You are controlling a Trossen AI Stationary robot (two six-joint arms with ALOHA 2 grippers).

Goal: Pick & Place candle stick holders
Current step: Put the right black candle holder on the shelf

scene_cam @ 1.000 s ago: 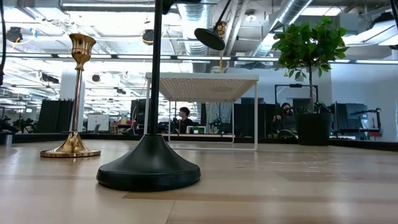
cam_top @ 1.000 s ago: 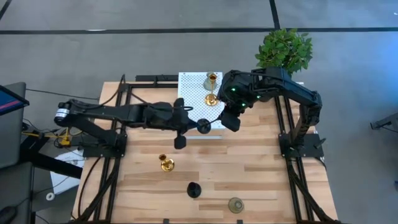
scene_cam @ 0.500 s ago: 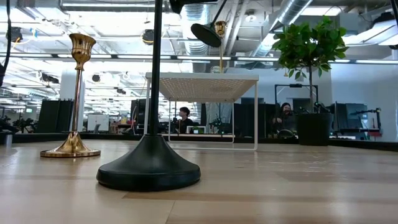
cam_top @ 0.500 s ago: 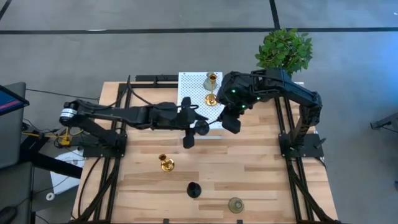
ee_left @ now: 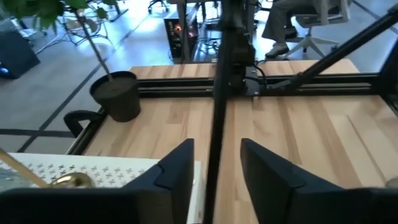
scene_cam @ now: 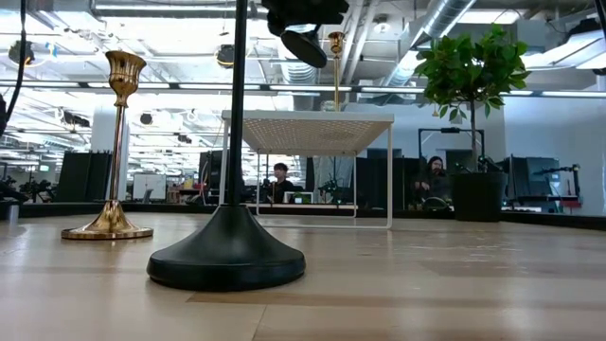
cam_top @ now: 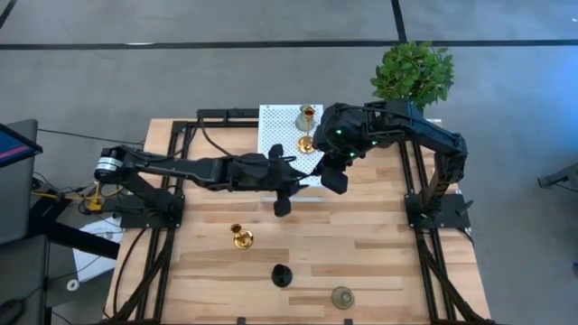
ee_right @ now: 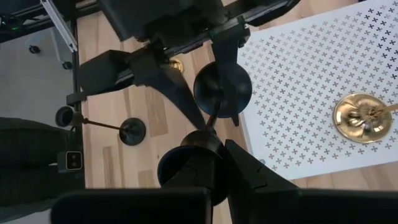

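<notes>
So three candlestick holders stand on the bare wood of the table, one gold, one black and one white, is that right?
Not quite. The third one is dull grey-green, not white. The high view shows the gold holder, the black holder and the grey-green holder standing on the bare wood of the table.

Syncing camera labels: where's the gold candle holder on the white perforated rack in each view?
High: gold candle holder on the white perforated rack, near the right arm.
Low: in the background, stem rising above the rack top.
Left wrist: base on the rack.
Right wrist: base on the rack.
Shared landmark: the rack.
</notes>
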